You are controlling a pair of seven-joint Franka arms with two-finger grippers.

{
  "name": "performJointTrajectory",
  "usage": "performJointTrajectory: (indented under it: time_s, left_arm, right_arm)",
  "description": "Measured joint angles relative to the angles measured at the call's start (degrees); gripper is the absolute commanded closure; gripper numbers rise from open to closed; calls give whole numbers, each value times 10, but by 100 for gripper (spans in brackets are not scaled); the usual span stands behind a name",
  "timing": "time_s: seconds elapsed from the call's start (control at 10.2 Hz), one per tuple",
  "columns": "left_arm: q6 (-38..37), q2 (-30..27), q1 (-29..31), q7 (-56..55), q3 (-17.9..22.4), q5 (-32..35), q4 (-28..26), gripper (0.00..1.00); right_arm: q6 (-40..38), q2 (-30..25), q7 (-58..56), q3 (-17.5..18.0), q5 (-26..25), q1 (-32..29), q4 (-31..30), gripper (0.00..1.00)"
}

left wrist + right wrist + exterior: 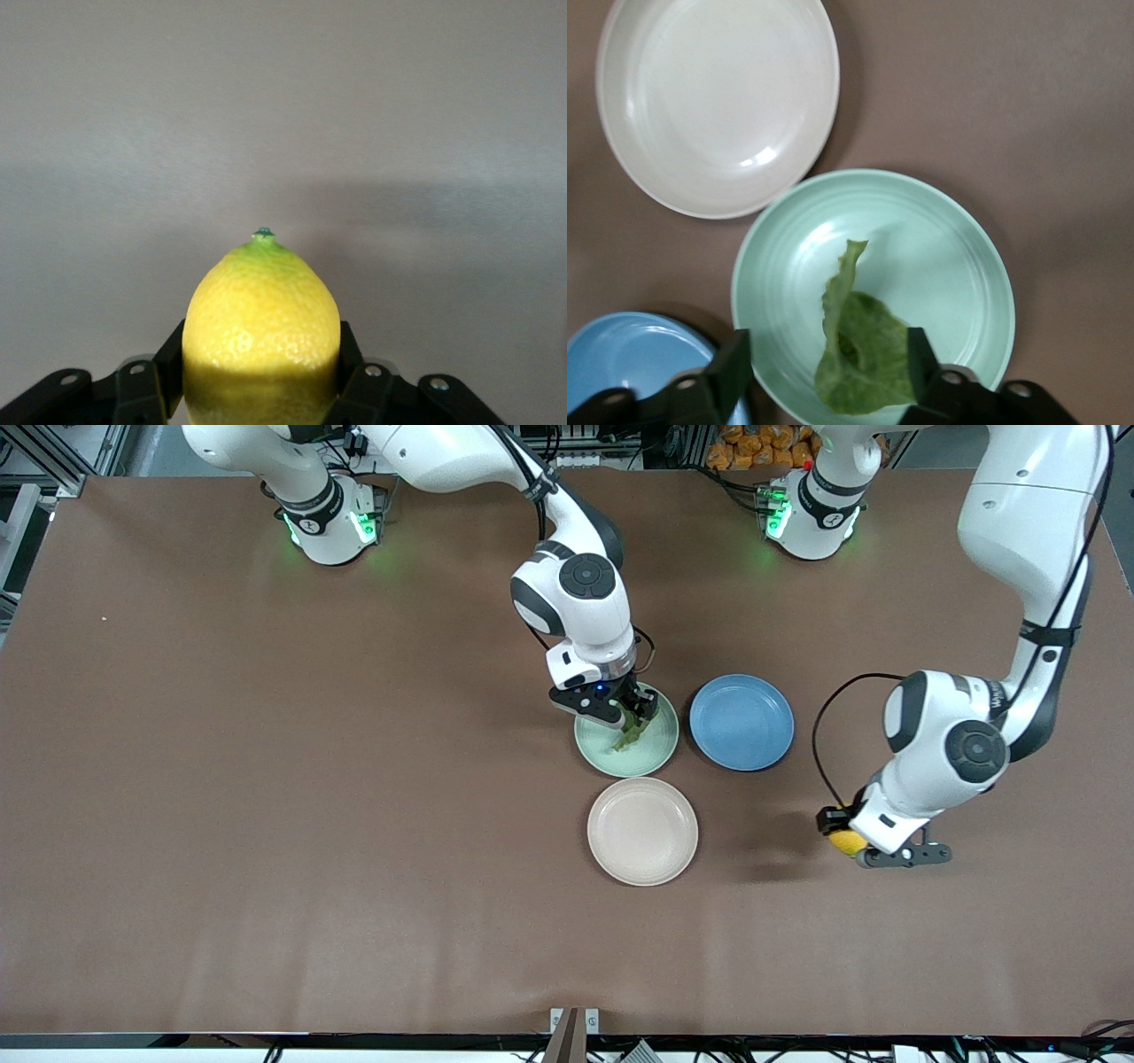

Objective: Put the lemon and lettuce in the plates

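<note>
- Right gripper (631, 713) hangs low over the mint-green plate (660, 757), its fingers (735, 363) spread apart on either side of the lettuce (630, 732).
- Neither finger visibly presses the leaf in the right wrist view; the lettuce (859, 354) stands between them, its lower part crumpled and a narrow strip pointing up toward the plate's middle.
- Whether the leaf already rests on the mint-green plate (957, 257) or hangs just above it cannot be told.
- Left gripper (850, 841) is up in the air over bare table toward the left arm's end, well apart from the plates.
- Its fingers (350, 359) are pinched on the lemon (261, 341), one on each side of the fruit, with the small green tip pointing away from the wrist.
- From the front, only part of the lemon (846, 841) shows below the wrist.
- Beige plate (642, 831) lies on the table nearer the front camera than the mint-green one, just beside it, with nothing on it.
- Blue plate (741, 722) sits beside the mint-green plate toward the left arm's end, also bare.
- Brown table (266, 779) carries all three plates close together near its middle.
</note>
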Motion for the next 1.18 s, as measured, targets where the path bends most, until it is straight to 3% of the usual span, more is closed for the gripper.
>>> performJointTrajectory:
  time_s: [0.2,0.49,0.69,1.18]
  left_arm:
    - [0,4,-22,-43,-1,-1,6,100]
    - [0,6,-69,-141,-2,-1,12,100]
    - [0,7,-108,-210,-3,-1,23,100]
    - [2,52,-193,-333,-2,-2,55,100]
  right_arm:
    - [-91,-27,-3,-10,-1,-19,45,0]
    - [-247,-157,-56,-11,0,-101,77,0]
    - [-307,-227,-115,-11,-1,-146,75,0]
    - [-438,-307,-347,-13,-6,-281,71,0]
